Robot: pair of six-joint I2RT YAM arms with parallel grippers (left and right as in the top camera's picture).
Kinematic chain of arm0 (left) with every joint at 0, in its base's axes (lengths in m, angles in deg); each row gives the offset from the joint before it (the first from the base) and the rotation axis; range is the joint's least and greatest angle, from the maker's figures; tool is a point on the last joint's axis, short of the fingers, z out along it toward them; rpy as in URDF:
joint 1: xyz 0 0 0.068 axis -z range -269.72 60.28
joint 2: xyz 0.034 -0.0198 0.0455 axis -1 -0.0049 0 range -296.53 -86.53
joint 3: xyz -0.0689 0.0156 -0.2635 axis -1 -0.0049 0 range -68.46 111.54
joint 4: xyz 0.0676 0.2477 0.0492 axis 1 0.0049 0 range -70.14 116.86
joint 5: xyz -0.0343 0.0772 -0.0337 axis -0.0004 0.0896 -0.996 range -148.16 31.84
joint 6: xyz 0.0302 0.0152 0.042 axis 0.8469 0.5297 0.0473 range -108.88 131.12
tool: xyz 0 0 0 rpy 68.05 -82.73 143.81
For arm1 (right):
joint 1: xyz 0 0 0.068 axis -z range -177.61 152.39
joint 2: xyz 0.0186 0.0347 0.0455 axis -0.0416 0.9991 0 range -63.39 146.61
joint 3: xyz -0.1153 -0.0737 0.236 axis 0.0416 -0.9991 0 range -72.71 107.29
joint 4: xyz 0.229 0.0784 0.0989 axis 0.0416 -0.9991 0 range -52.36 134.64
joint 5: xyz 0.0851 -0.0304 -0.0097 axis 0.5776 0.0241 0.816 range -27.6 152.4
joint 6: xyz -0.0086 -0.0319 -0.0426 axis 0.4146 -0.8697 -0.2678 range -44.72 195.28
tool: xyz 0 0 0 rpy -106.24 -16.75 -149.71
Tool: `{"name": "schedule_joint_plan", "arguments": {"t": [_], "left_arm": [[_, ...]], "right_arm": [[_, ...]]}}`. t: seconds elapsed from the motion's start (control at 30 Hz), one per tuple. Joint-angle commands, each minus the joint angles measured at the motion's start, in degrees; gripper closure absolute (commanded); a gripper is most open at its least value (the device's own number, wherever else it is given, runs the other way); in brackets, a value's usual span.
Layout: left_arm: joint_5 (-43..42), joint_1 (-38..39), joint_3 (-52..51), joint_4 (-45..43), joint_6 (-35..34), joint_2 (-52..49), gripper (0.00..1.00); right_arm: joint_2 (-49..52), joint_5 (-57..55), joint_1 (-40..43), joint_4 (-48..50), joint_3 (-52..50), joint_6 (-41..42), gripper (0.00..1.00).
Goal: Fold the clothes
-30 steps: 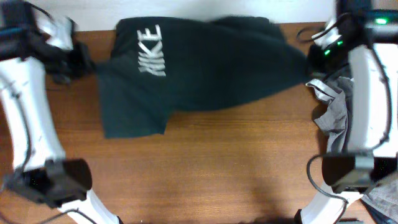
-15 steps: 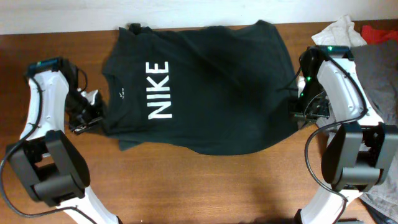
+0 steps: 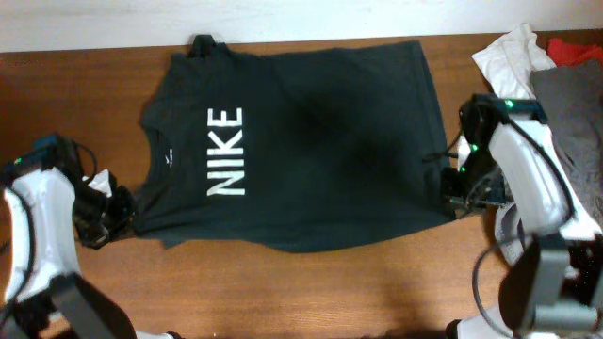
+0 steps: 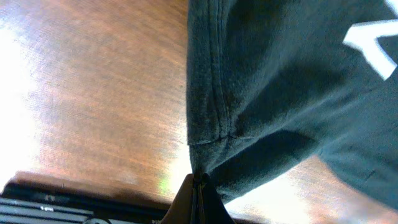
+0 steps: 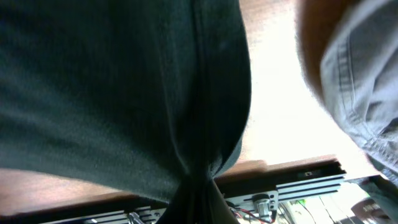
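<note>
One big table (image 3: 311,292) holds the black T-shirt (image 3: 311,160), spread flat with its NIKE letters up, reaching from the middle toward 12 o'clock. I think it is being smoothed out, with no fold made yet. Next, one side must be lifted and laid over the middle. A grey garment (image 3: 570,113) at 3 o'clock and a white garment (image 3: 509,56) at 2 o'clock lie close and could snag. The left pincer (image 3: 121,218) at 8 o'clock pinches a sleeve. The right pincer (image 3: 452,193) at 3 o'clock pinches the hem.
</note>
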Motion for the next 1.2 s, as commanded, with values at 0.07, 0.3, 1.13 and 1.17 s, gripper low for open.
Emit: {"name": "schedule_joint_plan", "arguments": {"t": [0.07, 0.3, 1.13, 1.17], "left_arm": [[0.5, -2.9, -1.0, -0.3, -3.4, 10.2, 1.0], [1.0, -4.9, -1.6, 0.0, -5.0, 16.0, 1.0], [-8.4, 1.1, -10.9, -31.3, -8.9, 15.8, 1.0], [-8.0, 1.6, -10.9, -32.2, -8.9, 15.3, 1.0]], "right_arm": [[-11.9, -1.2, 4.9, 0.5, -7.4, 1.0, 0.96], [-19.2, -1.1, 7.6, 1.0, -10.0, 0.4, 0.96], [-8.8, 5.8, 7.5, 18.3, -10.0, -3.5, 0.96], [-8.5, 6.3, 7.5, 19.5, -10.0, -3.5, 0.96]]}}
